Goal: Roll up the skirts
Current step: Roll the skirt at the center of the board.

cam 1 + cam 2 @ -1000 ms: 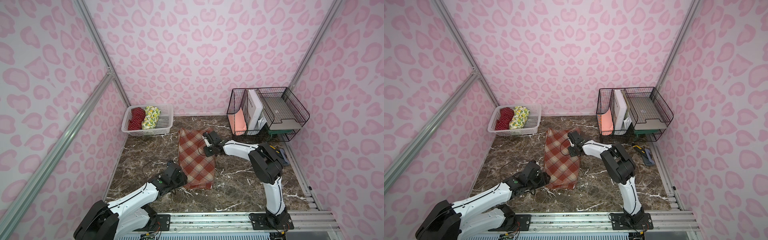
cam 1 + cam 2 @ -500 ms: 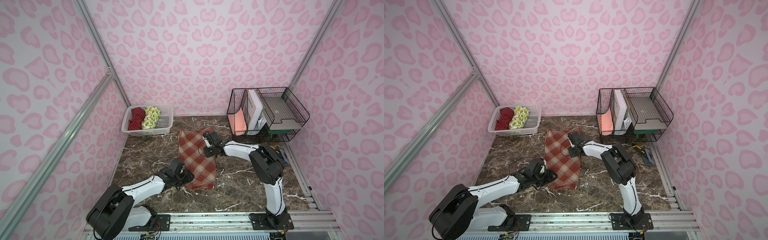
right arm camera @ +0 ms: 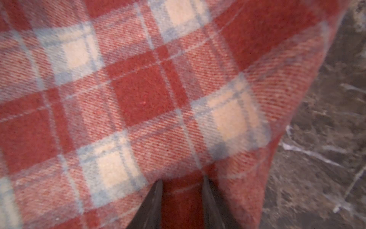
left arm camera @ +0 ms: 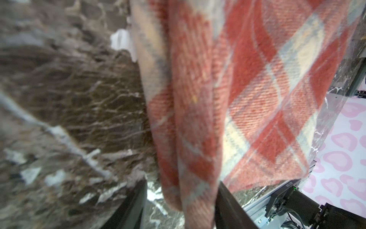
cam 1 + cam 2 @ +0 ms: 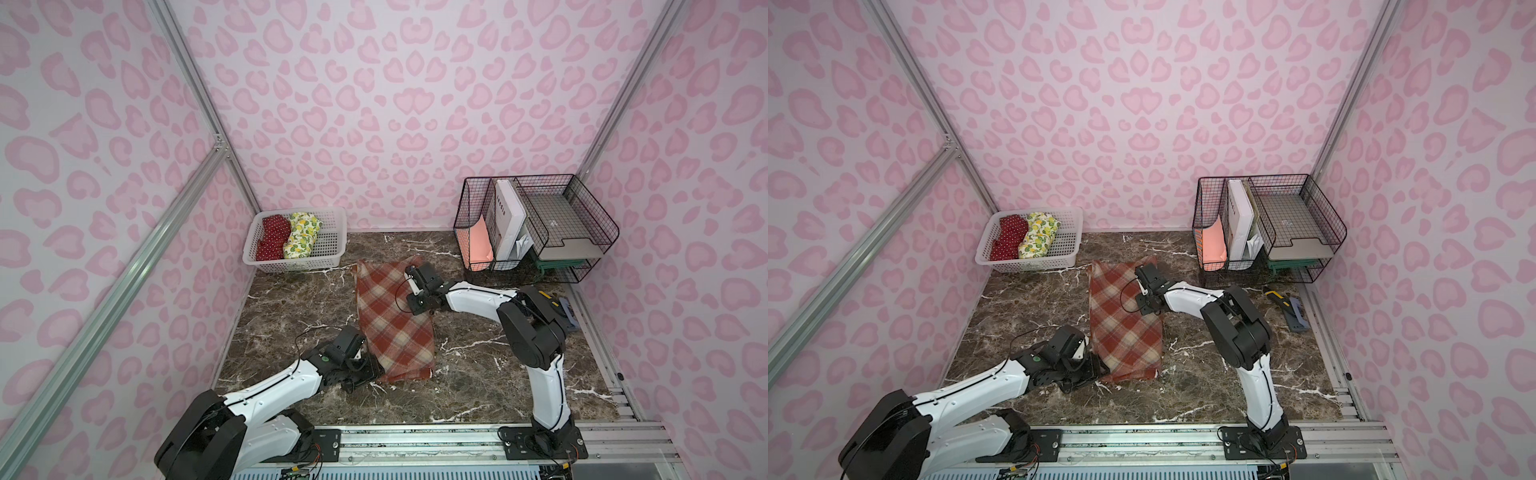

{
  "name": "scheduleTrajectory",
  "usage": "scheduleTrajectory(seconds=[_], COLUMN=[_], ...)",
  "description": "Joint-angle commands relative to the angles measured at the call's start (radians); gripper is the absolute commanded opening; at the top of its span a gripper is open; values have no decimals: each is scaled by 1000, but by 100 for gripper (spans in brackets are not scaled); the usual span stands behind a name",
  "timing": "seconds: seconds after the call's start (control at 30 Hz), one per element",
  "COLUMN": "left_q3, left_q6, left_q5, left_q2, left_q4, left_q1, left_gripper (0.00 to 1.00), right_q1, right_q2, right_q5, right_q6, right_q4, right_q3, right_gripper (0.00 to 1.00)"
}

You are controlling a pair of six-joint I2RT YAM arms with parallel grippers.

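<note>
A rust-orange and cream plaid skirt lies as a long flat strip in the middle of a brown marble desk. Its near end is doubled into a low fold.

Compared with a second ago, the left arm has swung inward. The left end effector was beside the skirt's left edge and now sits at the near left corner, at that fold. The right end effector has not moved and stays on the skirt's right edge, towards the far end. The skirt has shifted slightly, its near end to the right.

Both top views hide the fingertips, but the wrist views show them. The left wrist view is blurred and shows a fold of plaid between two dark fingers. One finger touches the cloth and a sliver of desk shows beside the other, so I cannot tell whether it is clamped or released. In the right wrist view a ridge of plaid fills the gap between the fingers, but this end effector is part open, not clenched on the plaid skirt.

Only the top views show the white perforated basket at the far left. It holds the red polka-dot skirt and the lemon-print skirt, which lie side by side as rolled bundles. A black wire organiser stands at the far right.
</note>
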Motion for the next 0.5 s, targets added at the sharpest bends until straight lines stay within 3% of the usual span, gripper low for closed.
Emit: scheduleTrajectory(seconds=[0.0, 0.17, 0.3, 0.47], left_q3=[-28, 6, 30, 31], left_q6=[-47, -59, -68, -92], left_q5=[-40, -111, -115, -188], left_q2=[28, 175, 243, 146], left_q4=[-85, 14, 22, -69], left_q1=[-10, -37, -54, -75], left_gripper=[56, 52, 35, 13], right_q1=[9, 17, 17, 14], right_q2=[26, 30, 12, -4], right_q5=[-41, -40, -21, -25], right_q6=[15, 16, 10, 12], right_q4=[-122, -129, -140, -134], right_q3=[-3, 7, -2, -23], right_gripper=[38, 38, 38, 38])
